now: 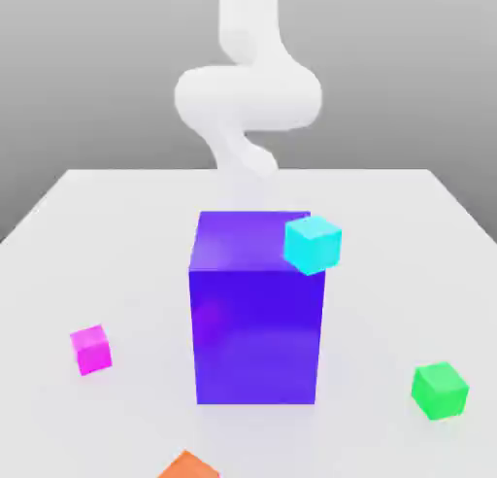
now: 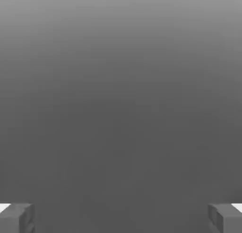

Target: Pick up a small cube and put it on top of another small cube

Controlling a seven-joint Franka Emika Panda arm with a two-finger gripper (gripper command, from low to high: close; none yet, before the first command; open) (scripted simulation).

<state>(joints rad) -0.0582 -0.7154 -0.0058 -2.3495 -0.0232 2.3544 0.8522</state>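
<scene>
Big blue-violet block (image 1: 256,321) looking smooth, glossy, faint sheen showing on front face. Table (image 1: 116,243) appearing matt, pale grey, smooth. Magenta cube (image 1: 91,350), green cube (image 1: 440,390), cyan cube (image 1: 313,244), orange cube (image 1: 188,465) looking smooth, plastic-like, evenly coloured. Arm (image 1: 248,92) showing smooth white casing. Fingertips (image 2: 17,219) looking matt grey.

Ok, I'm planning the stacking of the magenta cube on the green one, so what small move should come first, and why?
Probably swing the end effector toward the magenta cube and begin lowering over it. Its fingers stand wide apart with nothing between them. The magenta cube sits free on the table at the exterior view's left, clear of the blue-violet block; the green cube waits at the right.
</scene>
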